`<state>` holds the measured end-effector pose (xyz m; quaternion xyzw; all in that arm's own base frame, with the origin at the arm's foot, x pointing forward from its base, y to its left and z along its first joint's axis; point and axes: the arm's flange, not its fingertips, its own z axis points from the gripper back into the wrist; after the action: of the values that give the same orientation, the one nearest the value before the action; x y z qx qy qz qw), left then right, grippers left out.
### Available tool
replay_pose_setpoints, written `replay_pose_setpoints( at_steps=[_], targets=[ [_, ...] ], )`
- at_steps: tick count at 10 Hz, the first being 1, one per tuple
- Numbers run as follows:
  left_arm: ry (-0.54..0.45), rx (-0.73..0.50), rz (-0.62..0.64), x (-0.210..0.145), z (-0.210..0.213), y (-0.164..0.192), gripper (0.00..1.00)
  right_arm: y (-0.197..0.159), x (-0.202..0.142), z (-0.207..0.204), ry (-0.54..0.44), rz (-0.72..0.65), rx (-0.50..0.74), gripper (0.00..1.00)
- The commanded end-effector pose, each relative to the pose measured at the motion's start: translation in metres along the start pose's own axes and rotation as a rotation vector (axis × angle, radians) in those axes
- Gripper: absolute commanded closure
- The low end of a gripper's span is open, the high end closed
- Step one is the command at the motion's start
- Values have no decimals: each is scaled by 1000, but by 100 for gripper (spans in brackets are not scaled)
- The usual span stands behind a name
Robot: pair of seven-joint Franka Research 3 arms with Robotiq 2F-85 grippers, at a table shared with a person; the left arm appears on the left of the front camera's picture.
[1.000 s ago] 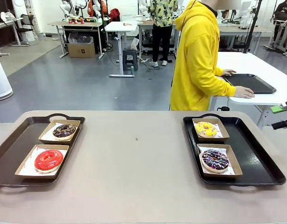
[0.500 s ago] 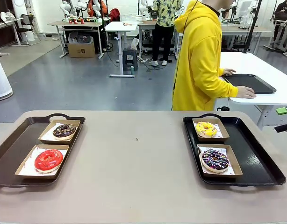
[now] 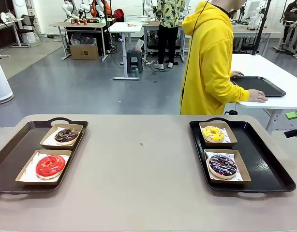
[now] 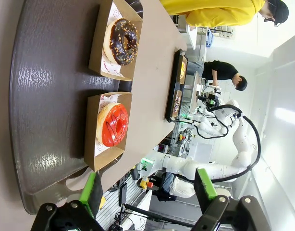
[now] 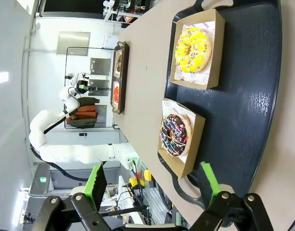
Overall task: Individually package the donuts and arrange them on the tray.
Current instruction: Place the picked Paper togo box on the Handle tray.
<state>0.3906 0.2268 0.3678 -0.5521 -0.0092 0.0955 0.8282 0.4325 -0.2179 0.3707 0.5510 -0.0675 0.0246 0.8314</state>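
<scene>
**Four boxed donuts on two trays, both grippers released**

On the counter point(image 3: 139, 183) sit two black trays. The left tray point(image 3: 13, 154) carries two open cardboard boxes. The far box point(image 3: 55, 133) holds the chocolate donut point(image 3: 66, 135), and the near box point(image 3: 27, 171) holds the red donut point(image 3: 50, 166). The right tray point(image 3: 264, 164) also carries two boxes. The yellow donut point(image 3: 213, 134) lies in the farther one point(image 3: 230, 135) and the sprinkled donut point(image 3: 222, 166) in the nearer one point(image 3: 240, 169). Each donut lies flat on a paper liner inside its box, and the boxes on each tray stand near each other without touching.

The left gripper point(image 4: 150, 190) hangs above the near end of the left tray, its jaws spread wide with nothing between them. The red donut lies just beyond its green pads point(image 4: 92, 192). The right gripper point(image 5: 152, 185) hovers over the right tray, jaws likewise spread and empty, with the sprinkled donut closest to it.

Beyond the counter, a person in a yellow hoodie point(image 3: 209, 63) stands turned toward a white table point(image 3: 264, 67), with a hand point(image 3: 257, 98) beside another dark tray point(image 3: 259, 86).
</scene>
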Motion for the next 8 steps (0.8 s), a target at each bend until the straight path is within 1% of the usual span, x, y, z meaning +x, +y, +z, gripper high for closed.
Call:
replay_pose_setpoints(
  at_steps=[1,8],
  targets=[
    [1,-5,-10,-1,1,-1,0,1,-5,-1,3,4,-2,0],
    [1,-5,-10,-1,1,-1,0,1,-5,-1,3,4,-2,0]
  ],
)
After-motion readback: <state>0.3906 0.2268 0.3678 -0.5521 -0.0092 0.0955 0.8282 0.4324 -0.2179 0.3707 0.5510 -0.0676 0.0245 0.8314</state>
